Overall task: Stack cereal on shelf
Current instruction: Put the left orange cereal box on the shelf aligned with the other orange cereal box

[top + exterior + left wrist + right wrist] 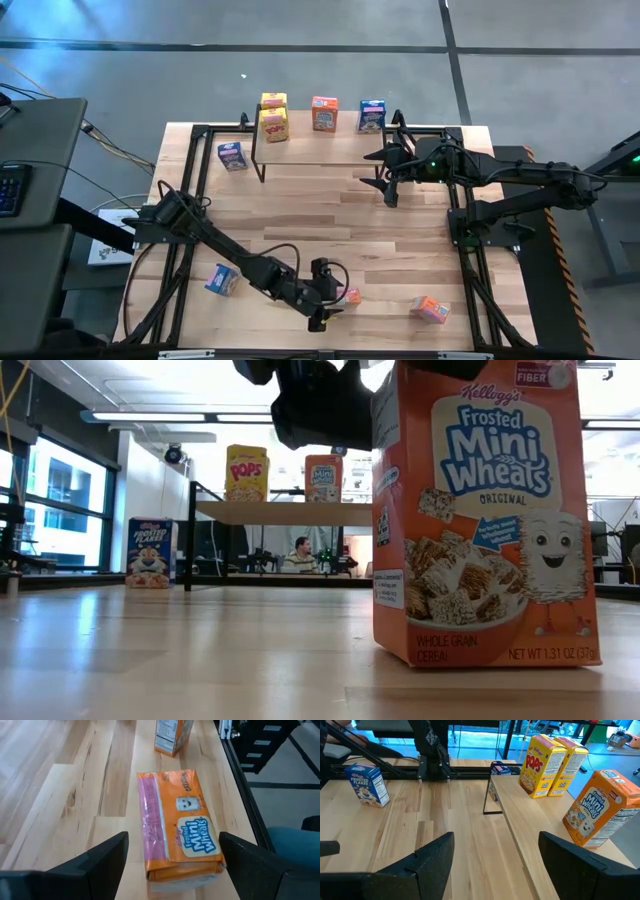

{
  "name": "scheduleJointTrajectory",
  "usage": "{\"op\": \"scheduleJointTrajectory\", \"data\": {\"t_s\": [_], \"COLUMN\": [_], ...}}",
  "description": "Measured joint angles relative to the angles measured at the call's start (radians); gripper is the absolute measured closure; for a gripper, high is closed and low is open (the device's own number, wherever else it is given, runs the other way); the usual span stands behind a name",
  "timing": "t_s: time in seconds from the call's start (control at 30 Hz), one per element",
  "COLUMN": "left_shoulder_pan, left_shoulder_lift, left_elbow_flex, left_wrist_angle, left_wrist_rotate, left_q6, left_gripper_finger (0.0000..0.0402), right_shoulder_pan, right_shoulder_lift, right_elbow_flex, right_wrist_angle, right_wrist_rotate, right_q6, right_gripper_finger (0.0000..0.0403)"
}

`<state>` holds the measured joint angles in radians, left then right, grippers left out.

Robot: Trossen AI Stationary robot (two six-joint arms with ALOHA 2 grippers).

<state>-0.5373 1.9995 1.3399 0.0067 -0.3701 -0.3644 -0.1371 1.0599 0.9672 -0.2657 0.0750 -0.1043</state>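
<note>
Target box: orange Frosted Mini-Wheats box point(181, 825) standing upright near the front edge of the tabletop point(330, 215), directly under my left gripper point(327, 296); not touching my fingers.
Left fingers: spread wide, one on either side of the target box, nothing pinched.
Nearest neighbour: second orange Mini-Wheats box point(430, 309), upright, to the right along the same front edge, well apart from the target box, which fills the right of the low view point(487, 510).
Front left: blue box point(223, 280) near the left rail, tilted, label not readable from above.
Shelf: light plank point(320, 137) on thin black legs at the far edge of the table.
On shelf: two yellow Corn Pops boxes point(274, 116) touching, one behind the other; one orange Mini-Wheats box point(324, 114); one blue box point(372, 115); all upright.
Beside shelf: blue Frosted Flakes box point(232, 156) upright on the tabletop, just left of the shelf legs.
Right gripper point(385, 178): hovering just off the shelf's right end, fingers spread, empty.
Count, high view: orange 3, yellow 2, blue 3; total 8.
In the way: nothing between my left fingers and the target box; black frame rails run along both table sides.
Background: a seated person point(299, 556) seen under the shelf in the low view.
</note>
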Motion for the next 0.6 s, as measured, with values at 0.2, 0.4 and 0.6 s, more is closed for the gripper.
{"op": "scheduleJointTrajectory", "data": {"t_s": [0.2,0.4,0.6], "left_shoulder_pan": [0.009,0.013,0.016], "left_shoulder_lift": [0.000,0.000,0.000], "left_elbow_flex": [0.000,0.000,0.000], "left_wrist_angle": [-0.001,-0.001,-0.001], "left_wrist_rotate": [0.013,0.021,0.027], "left_q6": [0.008,0.009,0.020], "left_gripper_finger": [0.0136,0.0179,0.0209], "right_shoulder_pan": [0.000,0.000,0.000], "right_shoulder_lift": [0.000,0.000,0.000], "right_elbow_flex": [0.000,0.000,0.000], "right_wrist_angle": [0.000,0.000,0.000], "right_wrist_rotate": [0.000,0.000,0.000], "right_q6": [0.000,0.000,0.000], "right_gripper_finger": [0.0121,0.0121,0.0121]}}
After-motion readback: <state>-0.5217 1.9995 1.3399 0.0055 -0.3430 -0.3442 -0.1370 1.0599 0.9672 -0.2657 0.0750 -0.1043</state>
